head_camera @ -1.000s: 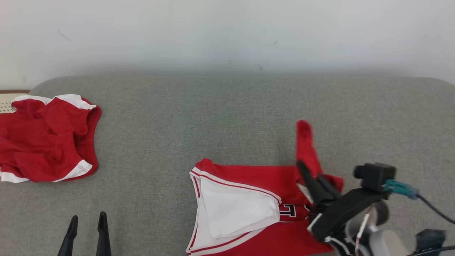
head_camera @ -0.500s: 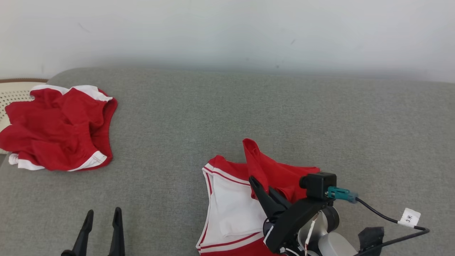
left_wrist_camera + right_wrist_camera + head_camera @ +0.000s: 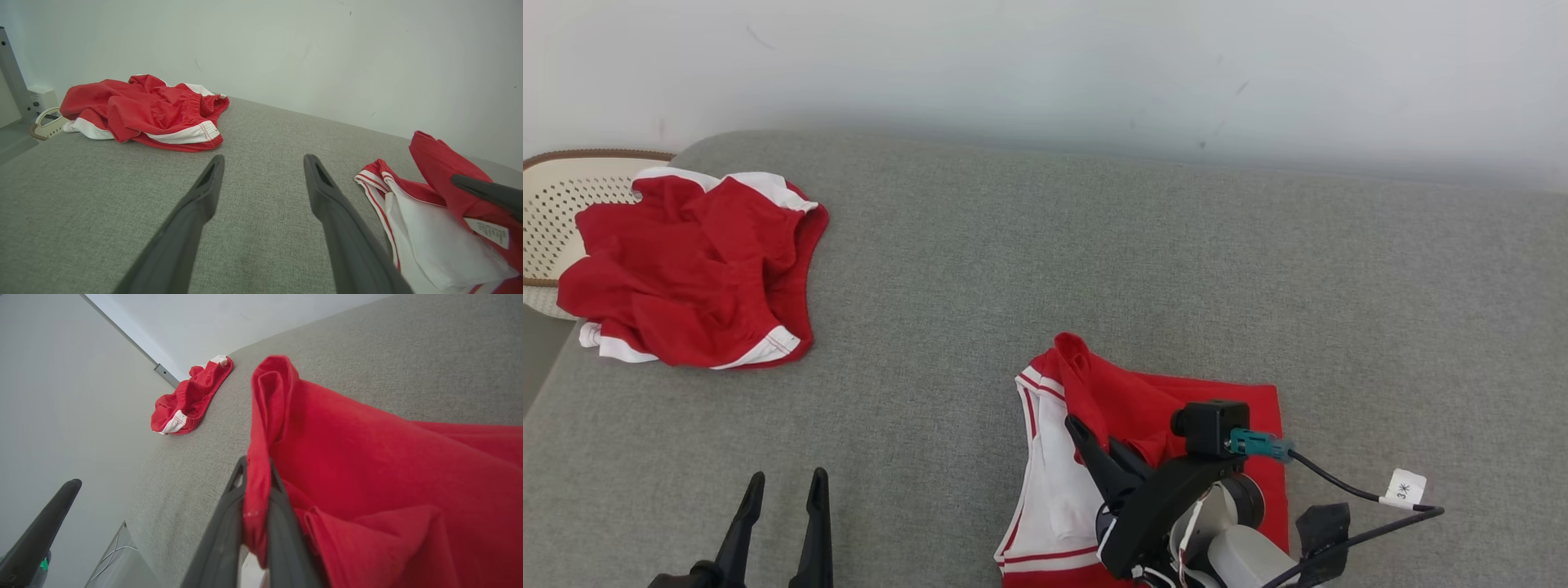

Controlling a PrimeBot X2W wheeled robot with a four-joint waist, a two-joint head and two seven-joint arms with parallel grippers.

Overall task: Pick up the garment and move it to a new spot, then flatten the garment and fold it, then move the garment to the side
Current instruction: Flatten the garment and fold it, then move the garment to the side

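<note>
- One red-and-white garment [image 3: 1168,404] is what we see first. It lies on the grey cushion [image 3: 1013,269] near its front edge, to the right of the middle in the head view.
- Its white inner face is turned up along the left side, edged with red and white stripes. The rest is plain red.
- We see a fold of its red cloth lifted off the pile and rising to a rounded peak above the striped edge.
- Our right gripper [image 3: 1094,437] has its two dark fingers pressed together on that red fold. In the right wrist view the cloth runs up between them and spills out to the right of the right gripper [image 3: 256,469].
- In the left wrist view we see a white label [image 3: 488,232] on the raised cloth, just below one finger of the right gripper.
- A wrist camera [image 3: 1209,425] sits on the right arm, and a dark cable [image 3: 1339,490] with a white tag [image 3: 1403,488] trails from it.
- Our left gripper [image 3: 788,482] hovers over bare cushion well to the left of the garment, its fingers spread and nothing between them.
- Red shorts [image 3: 694,269] with white trim lie crumpled at the cushion's far left corner, well apart from the garment.
- One edge of the shorts overlaps a cream perforated basket [image 3: 556,188] with a brown rim.
- A pale wall [image 3: 1045,65] stands behind the cushion.
</note>
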